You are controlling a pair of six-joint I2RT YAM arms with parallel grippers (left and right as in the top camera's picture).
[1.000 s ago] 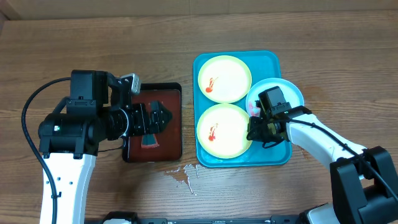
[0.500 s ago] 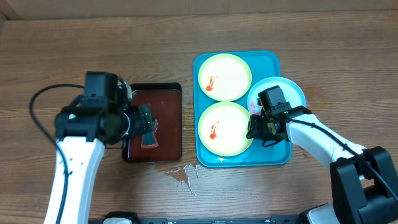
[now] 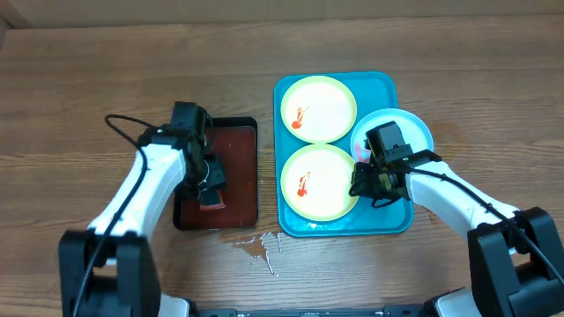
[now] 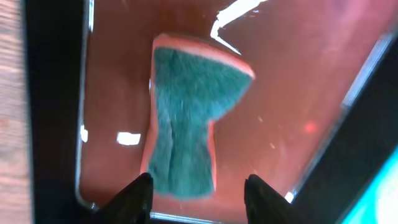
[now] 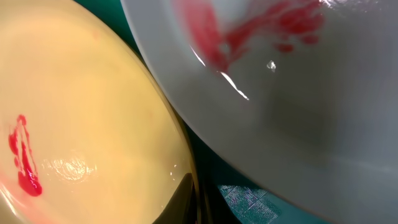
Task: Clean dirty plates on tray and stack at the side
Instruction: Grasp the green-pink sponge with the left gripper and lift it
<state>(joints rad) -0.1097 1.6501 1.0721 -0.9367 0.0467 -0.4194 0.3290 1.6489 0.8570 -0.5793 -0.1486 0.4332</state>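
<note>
Wooden surface (image 3: 88, 79): left pincer (image 4: 199, 194) half open, straddling the sponge (image 4: 189, 118) in the black tray (image 4: 50, 112); right pincer (image 3: 364, 185) closed at the rim of a yellow plate (image 3: 313, 185).

Smeared yellow plates (image 3: 318, 110) fill the tray (image 3: 380, 82); blue plate (image 3: 411, 129) seemingly overhangs.

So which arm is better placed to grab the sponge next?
Left. Its tool sits directly over the sponge in the black tray, with the fingers on either side of the sponge's near end. The right tool is shut, over at the turquoise tray among the dirty plates.
</note>
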